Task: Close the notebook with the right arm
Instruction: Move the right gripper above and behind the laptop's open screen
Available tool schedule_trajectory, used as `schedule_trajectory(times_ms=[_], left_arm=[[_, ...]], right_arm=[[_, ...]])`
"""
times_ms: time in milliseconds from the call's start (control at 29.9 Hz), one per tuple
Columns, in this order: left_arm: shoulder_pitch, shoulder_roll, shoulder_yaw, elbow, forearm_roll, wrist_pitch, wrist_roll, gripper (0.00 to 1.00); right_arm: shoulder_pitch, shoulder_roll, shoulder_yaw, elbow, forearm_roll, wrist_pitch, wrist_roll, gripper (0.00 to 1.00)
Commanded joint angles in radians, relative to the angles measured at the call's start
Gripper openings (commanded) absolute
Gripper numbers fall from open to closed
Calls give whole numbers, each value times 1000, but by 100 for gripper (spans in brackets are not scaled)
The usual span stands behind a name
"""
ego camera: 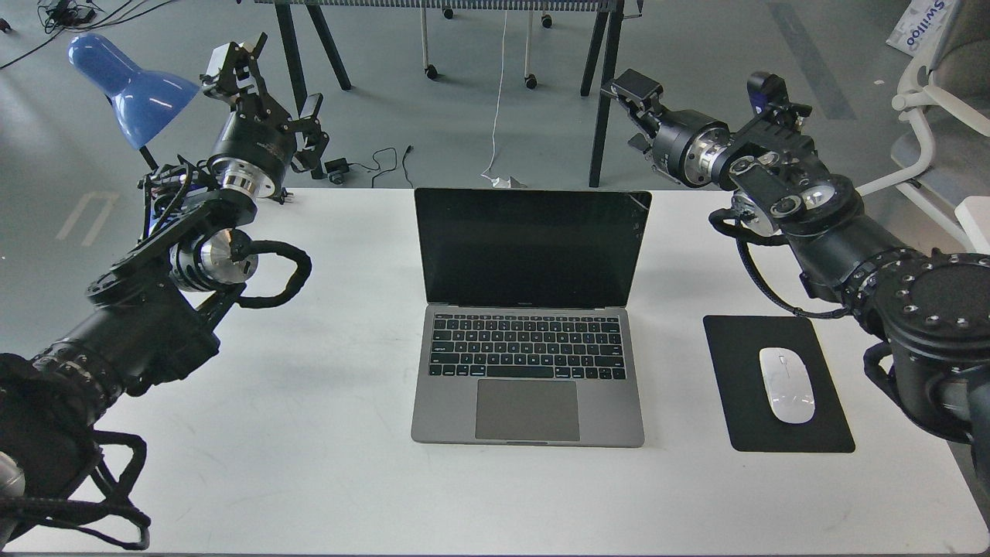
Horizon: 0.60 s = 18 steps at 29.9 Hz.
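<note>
The notebook [530, 363] stands open in the middle of the white table, its black screen [532, 247] upright and facing me, keyboard and trackpad in front. My right arm [781, 193] comes in from the right, with a blue part near the wrist. Its gripper [636, 112] hovers behind and above the screen's top right corner, apart from the lid, with the fingers spread and nothing between them. My left gripper [271, 85] is held up at the table's far left corner, open and empty, far from the notebook.
A black mouse pad [777, 383] with a white mouse [786, 384] lies right of the notebook. A blue desk lamp [131, 85] stands at the far left. Table legs [599, 93] and cables are on the floor behind the table [309, 464].
</note>
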Motion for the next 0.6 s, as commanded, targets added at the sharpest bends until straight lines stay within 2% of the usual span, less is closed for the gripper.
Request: schedule_trajectory(times_ms=[0,568], left_arm=[[0,1,0,0,0,0,0,100],[0,1,0,0,0,0,0,100]], right_arm=[[10,0,0,6,0,33,1,100],[27,0,43,26,0,143,9,100]])
